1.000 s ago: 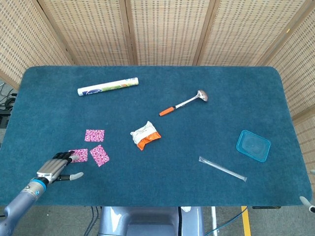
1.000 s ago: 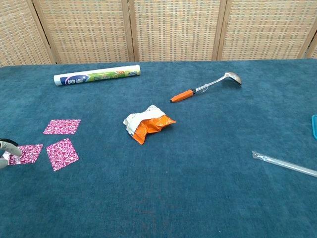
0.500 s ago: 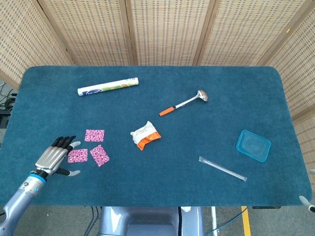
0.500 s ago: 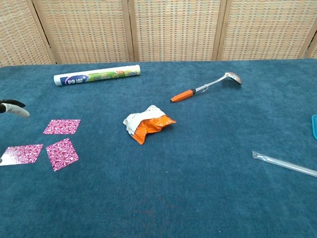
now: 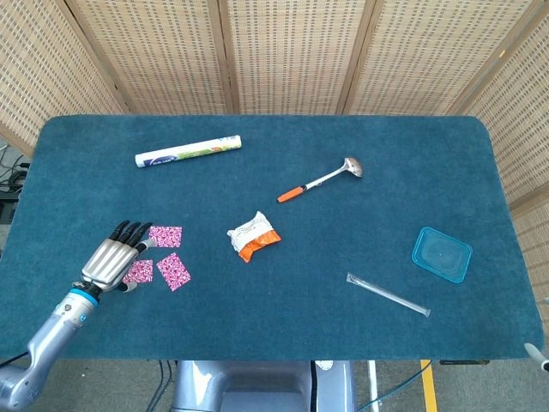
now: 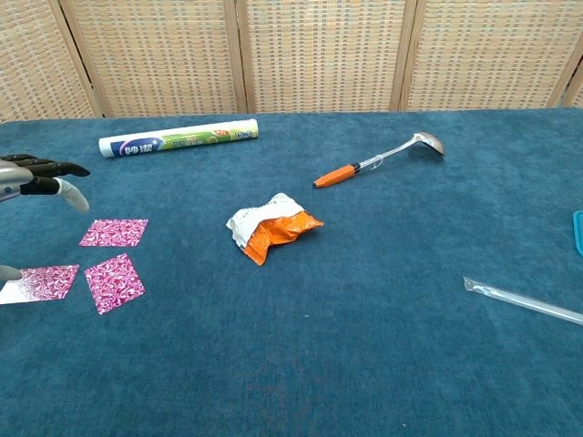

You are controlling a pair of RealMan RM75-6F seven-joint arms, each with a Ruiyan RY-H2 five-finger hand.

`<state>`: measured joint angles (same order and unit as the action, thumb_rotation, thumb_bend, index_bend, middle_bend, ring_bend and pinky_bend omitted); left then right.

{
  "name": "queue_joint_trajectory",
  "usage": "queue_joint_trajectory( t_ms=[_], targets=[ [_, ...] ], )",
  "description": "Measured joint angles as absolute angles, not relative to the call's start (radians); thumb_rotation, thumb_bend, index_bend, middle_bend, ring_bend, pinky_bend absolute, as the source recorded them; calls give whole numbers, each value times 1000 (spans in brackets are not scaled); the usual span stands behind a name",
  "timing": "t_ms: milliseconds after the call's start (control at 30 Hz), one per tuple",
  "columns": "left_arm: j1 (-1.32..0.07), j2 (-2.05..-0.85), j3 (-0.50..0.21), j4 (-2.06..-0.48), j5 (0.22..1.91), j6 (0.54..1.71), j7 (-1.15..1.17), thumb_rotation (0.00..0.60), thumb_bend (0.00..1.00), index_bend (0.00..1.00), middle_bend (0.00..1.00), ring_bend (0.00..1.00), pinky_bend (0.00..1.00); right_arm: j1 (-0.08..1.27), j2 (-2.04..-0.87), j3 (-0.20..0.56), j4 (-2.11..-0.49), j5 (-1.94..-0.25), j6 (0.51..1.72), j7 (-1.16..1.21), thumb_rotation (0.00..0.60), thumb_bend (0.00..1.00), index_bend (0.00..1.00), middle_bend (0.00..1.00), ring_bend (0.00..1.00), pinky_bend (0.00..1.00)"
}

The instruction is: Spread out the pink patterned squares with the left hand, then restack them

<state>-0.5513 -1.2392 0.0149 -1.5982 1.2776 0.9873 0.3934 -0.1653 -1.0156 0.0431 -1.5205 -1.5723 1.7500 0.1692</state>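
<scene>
Far left: left hand [image 5: 114, 258] flat and empty, fingers [image 6: 56, 170] spread, raised over the leftmost of three pink squares [image 5: 168, 257], which lie apart, unstacked, near the table's [image 5: 283, 326] front-left. Behind those a roll [image 5: 188, 151]; at centre a crumpled wrapper [image 5: 253, 236], then a spoon [image 5: 321, 180] with orange handle. Further right a clear straw [image 5: 388, 294] and a blue lid [image 5: 442, 254].

Open cloth around pink squares [image 5: 164, 255]; nearest obstacle crumpled wrapper [image 5: 253, 236] (well right), roll [image 5: 188, 151] far behind
</scene>
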Motion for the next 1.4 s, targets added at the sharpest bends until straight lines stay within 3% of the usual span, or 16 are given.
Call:
queue_joint_trajectory(
  t_ms=[433,1400],
  targets=[
    [-580,-1356,14,-1505,1292,983,514,600,170,238,0,0,0,-167,-1014,45,-1516,-1571,1752,177,600,9,296,256,0,0],
    [-593,-1503,4,-1392,1305,977,533,600,172,250,0,0,0,-179,-1020,45,-1497,-1560,1759,194,600,11,296,256,0,0]
  ],
)
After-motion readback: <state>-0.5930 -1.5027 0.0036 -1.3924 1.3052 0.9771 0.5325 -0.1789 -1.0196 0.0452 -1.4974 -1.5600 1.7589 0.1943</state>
